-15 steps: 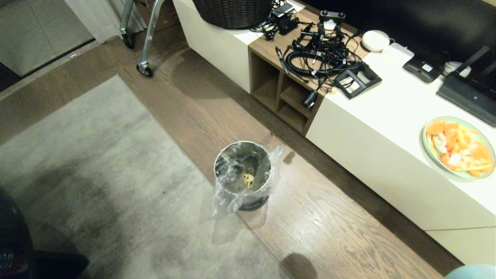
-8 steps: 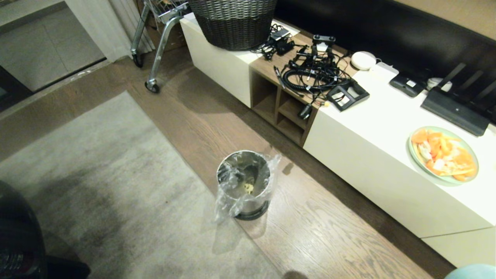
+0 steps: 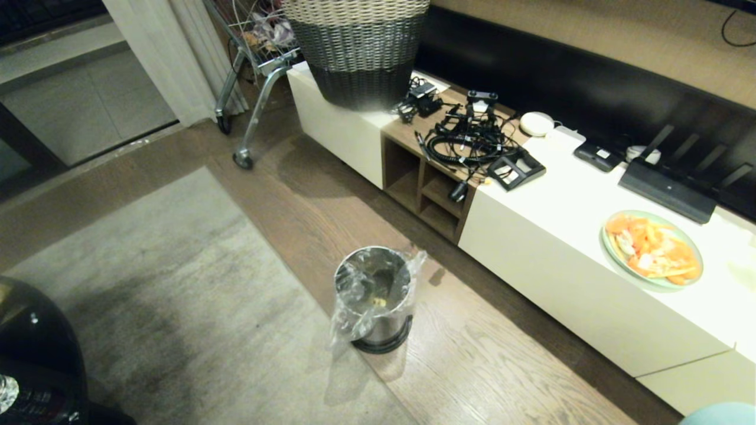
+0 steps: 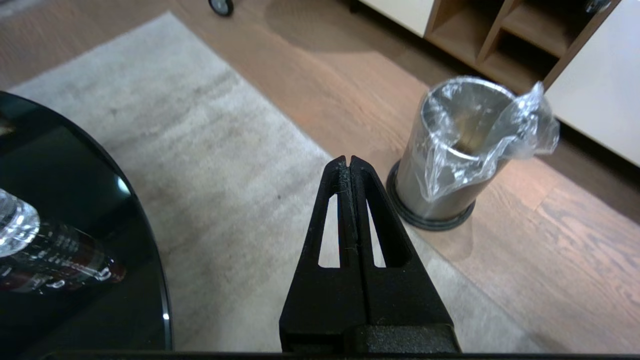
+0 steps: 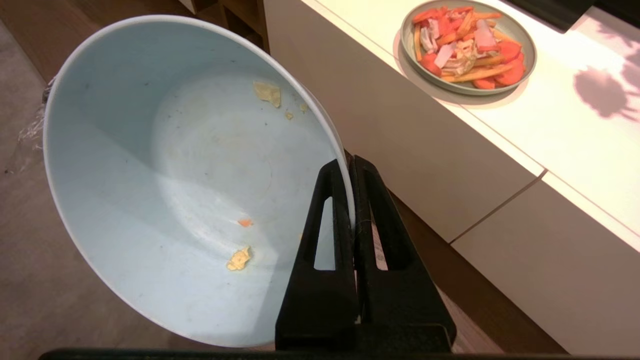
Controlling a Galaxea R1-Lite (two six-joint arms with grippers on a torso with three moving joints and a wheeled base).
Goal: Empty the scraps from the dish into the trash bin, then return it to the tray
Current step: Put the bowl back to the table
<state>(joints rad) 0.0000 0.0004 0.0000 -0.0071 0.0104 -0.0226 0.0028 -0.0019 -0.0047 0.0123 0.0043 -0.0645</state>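
No legible writing on dish (image 5: 165, 165)

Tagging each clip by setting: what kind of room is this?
Probably a home living room: a grey rug on wood flooring, a long low white cabinet with tangled cables, and a woven basket.

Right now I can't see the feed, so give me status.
Right gripper shut on dish rim, few crumbs left. Left gripper shut, empty. Trash bin on floor ahead. Tray unseen.
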